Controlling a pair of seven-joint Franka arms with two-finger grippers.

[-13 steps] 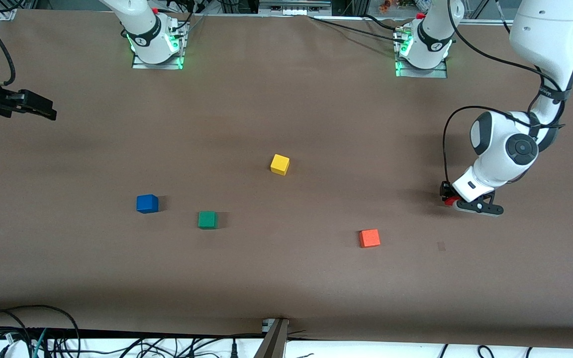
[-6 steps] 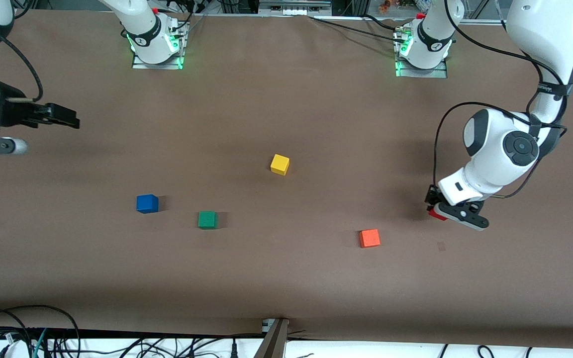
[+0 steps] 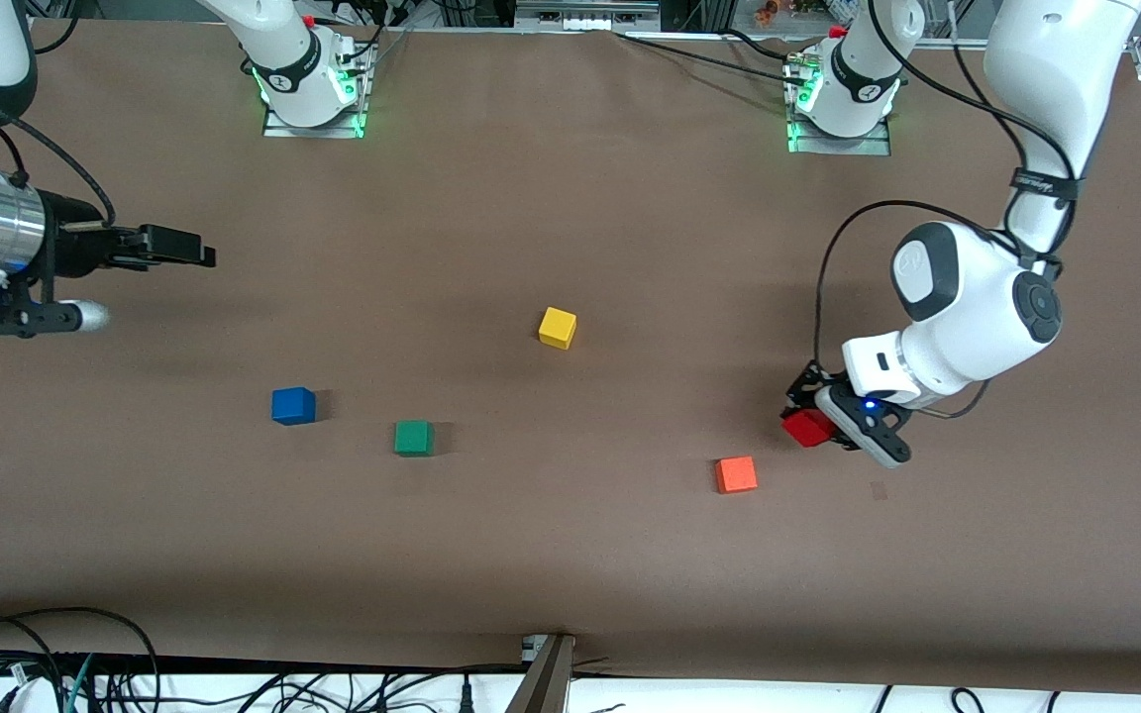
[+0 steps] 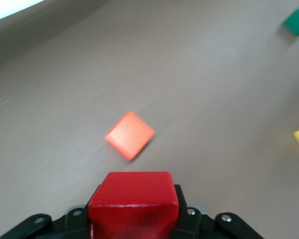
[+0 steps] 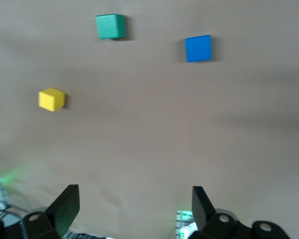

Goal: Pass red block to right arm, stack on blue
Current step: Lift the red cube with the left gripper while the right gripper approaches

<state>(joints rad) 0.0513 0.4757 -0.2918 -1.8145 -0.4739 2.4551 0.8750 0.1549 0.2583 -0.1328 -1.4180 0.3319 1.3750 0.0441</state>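
Note:
My left gripper [image 3: 812, 424] is shut on the red block [image 3: 807, 428] and holds it above the table at the left arm's end, close to the orange-red cube [image 3: 735, 474]. In the left wrist view the red block [image 4: 134, 199] sits between the black fingers. The blue cube [image 3: 293, 405] rests on the table toward the right arm's end and also shows in the right wrist view [image 5: 198, 48]. My right gripper [image 3: 189, 250] is open and empty, in the air over the table at the right arm's end. Its fingertips [image 5: 70, 199] stand wide apart in the right wrist view.
A green cube [image 3: 413, 437] lies beside the blue one, a little nearer the front camera. A yellow cube [image 3: 557, 327] lies near the table's middle. The arm bases [image 3: 311, 89] stand along the table's edge farthest from the camera. Cables run along the near edge.
My left gripper has lifted the red block and carried it toward the table's middle. My right gripper has moved inward from the table's end toward the middle.

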